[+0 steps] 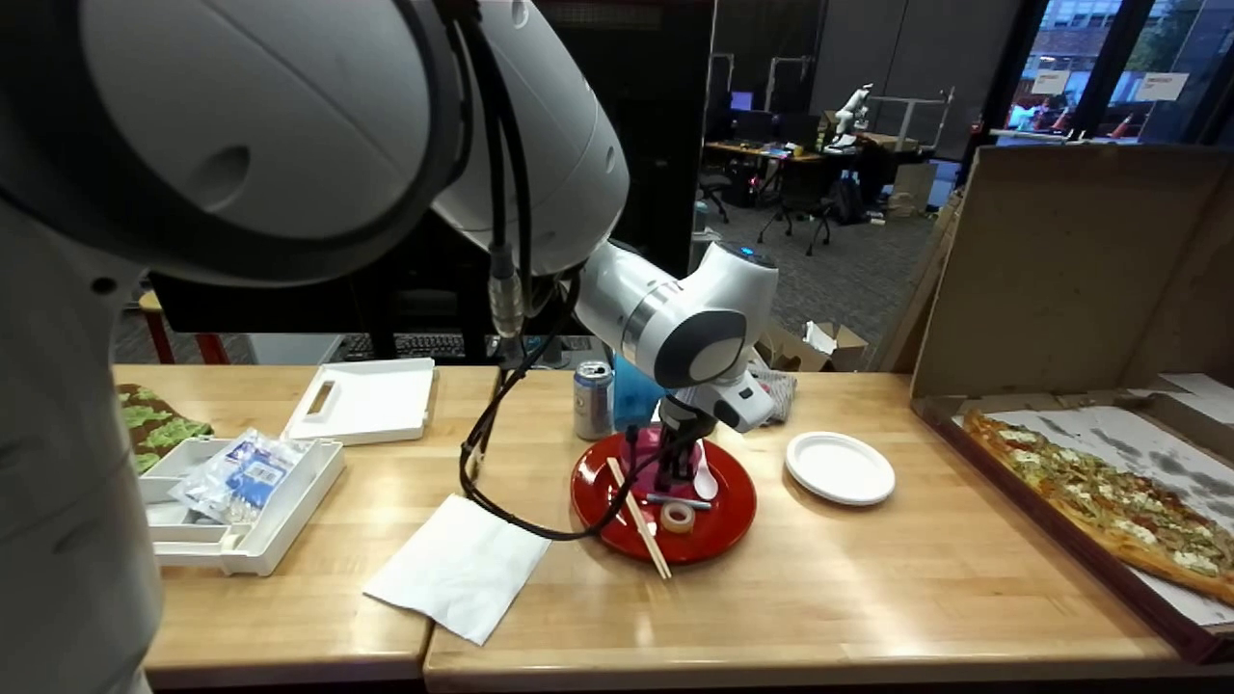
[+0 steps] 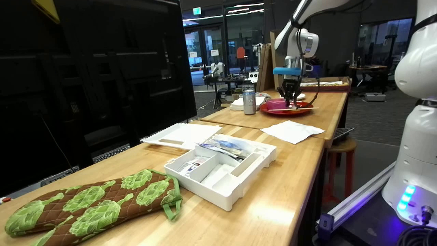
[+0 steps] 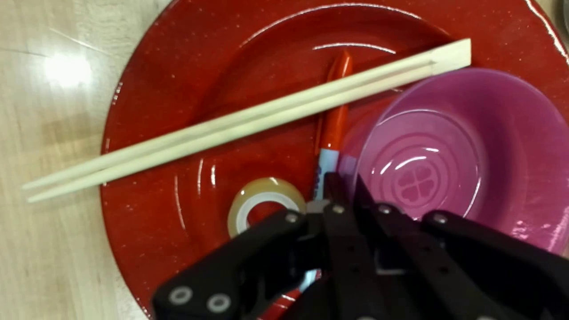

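Note:
In the wrist view my gripper (image 3: 349, 186) is shut on the wall of a purple translucent bowl (image 3: 511, 142), one fingertip inside and one outside. The bowl sits on a red plate (image 3: 146, 213). Beside the outer finger lies a marker (image 3: 329, 160) with an orange cap, partly hidden by the gripper. Left of it is a roll of clear tape (image 3: 249, 195). Joined wooden chopsticks (image 3: 222, 129) cross the plate and overhang its edge. An exterior view also has a white spoon (image 1: 706, 479) on the plate, right of the gripper. The arm partly hides the bowl there.
A silver can (image 1: 593, 405) stands behind the plate. A white plate and an open pizza box (image 1: 1077, 350) are to the right. A napkin (image 1: 463, 569), a white divided tray (image 2: 218, 196), its lid (image 2: 191, 131) and an oven mitt (image 2: 102, 201) lie along the table.

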Motion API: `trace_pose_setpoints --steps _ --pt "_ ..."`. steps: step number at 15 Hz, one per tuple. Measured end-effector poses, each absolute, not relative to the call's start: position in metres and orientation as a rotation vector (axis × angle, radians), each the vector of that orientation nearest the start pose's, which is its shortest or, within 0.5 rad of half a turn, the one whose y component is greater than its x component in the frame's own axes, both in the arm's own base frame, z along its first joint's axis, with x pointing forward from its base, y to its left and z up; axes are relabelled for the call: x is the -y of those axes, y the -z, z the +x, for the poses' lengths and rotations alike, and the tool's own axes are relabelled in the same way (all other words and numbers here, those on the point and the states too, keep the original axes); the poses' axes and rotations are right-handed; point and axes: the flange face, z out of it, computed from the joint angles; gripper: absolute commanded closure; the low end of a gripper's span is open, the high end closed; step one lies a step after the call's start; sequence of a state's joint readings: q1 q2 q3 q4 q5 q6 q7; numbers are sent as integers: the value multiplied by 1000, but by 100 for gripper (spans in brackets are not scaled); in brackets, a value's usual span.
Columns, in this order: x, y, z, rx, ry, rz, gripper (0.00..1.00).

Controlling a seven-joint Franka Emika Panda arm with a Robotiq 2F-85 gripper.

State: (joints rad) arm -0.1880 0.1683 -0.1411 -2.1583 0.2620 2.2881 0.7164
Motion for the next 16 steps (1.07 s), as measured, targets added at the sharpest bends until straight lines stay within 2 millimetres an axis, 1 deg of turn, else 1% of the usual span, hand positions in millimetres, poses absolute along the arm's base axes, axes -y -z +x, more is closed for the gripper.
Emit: trace_pose_setpoints --steps 6,8,10,12,14,16 --pt "173 -325 531 -1688 -86 -2450 99" --pt "174 -331 531 -1669 -78 -2457 99" --pt "177 -342 529 -1643 -57 -2452 99" --pt "183 -357 523 -1618 -28 -2437 99" --pt "193 -374 512 -1599 2 -2416 99" --pt "208 -391 501 -1604 31 -2382 99"
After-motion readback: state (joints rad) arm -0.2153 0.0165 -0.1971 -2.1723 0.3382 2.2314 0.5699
